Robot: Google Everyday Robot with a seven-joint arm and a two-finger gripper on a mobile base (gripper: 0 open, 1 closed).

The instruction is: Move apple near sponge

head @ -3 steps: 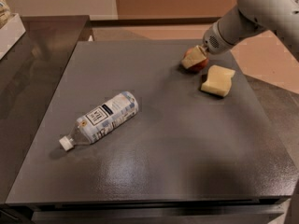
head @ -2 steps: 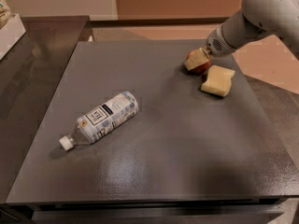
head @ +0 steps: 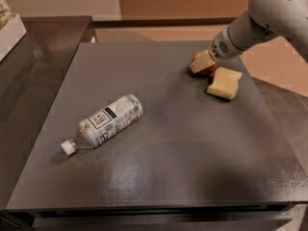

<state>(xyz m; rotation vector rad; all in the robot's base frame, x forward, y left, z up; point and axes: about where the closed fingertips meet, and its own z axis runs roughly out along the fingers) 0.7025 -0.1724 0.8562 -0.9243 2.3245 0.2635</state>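
Note:
The red apple (head: 206, 71) rests on the dark grey tabletop (head: 173, 143) at the far right, just left of the pale yellow sponge (head: 224, 83), with a small gap between them. My gripper (head: 202, 62) reaches in from the upper right on the white arm (head: 260, 18) and sits right at the apple, covering its top and front. The sponge lies flat and free, just below and to the right of the gripper.
A clear plastic bottle (head: 107, 121) with a white cap lies on its side at the table's centre left. A dark counter (head: 33, 66) adjoins on the left with a white object (head: 9, 30) on it. The table's right edge is close behind the sponge.
The arm's upper part has shifted slightly right. The gripper stays at the apple, which has moved slightly right, and the sponge and bottle have not visibly moved.

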